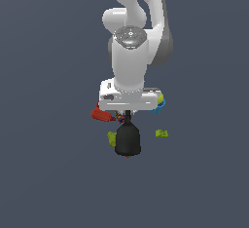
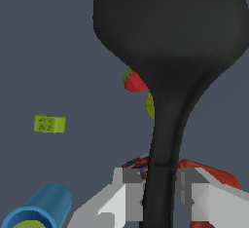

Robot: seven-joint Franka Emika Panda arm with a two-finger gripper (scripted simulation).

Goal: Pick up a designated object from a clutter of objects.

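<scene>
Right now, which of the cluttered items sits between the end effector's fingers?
The black spatula: its thin handle runs between the end effector fingers, unlike the strawberry and the others.

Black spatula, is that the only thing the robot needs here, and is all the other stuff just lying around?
Part of the job:
- black spatula, the thing to pick up
- hand, fingers either side of its handle

Just lying about:
- strawberry
- green pear, mostly hidden behind the spatula
- yellow-green block
- blue cup
- red tool
- multicoloured jar, barely showing

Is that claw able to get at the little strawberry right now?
Probably not: the gripper is shut on the black spatula, whose broad blade hangs in front of the strawberry, half hiding it.
</scene>
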